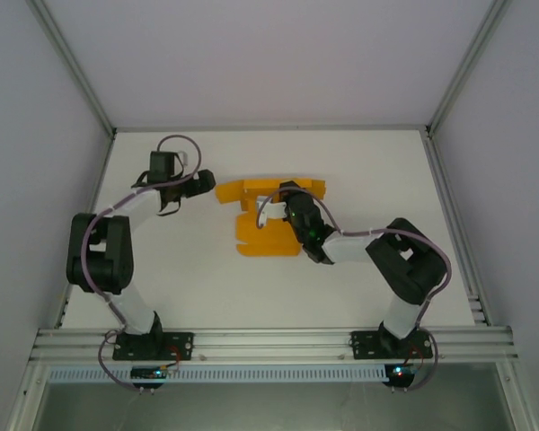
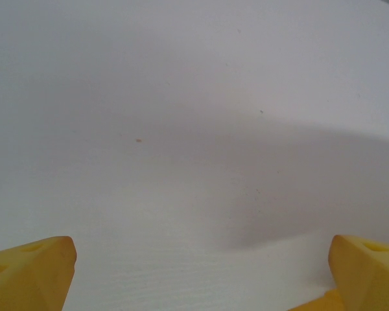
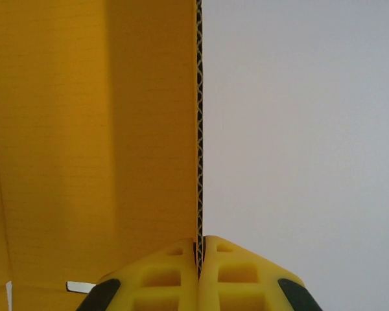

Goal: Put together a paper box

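Right fingers (image 3: 215, 258): squeezed tight on the paper box (image 3: 117, 129), pinching one thin panel. Its corrugated edge runs straight up from between the tips in the wrist view.
Left fingers (image 2: 35, 269): spread wide apart with nothing between them, just bare white worktop (image 2: 194, 129) underneath.
Left fingers vs box: from above they sit near the sheet's left end, and honestly I can't tell if they're touching it.
Paper box (image 1: 251, 235): orange-yellow card, mostly opened out flat with tabs sticking out. It lies around the middle of the worktop (image 1: 207, 287), a bit closer to the far edge than the near one.
Right arm (image 1: 404, 260): comes in from the near right corner and covers part of the sheet's middle.
Left arm (image 1: 103, 251): bends up along the worktop's left side.
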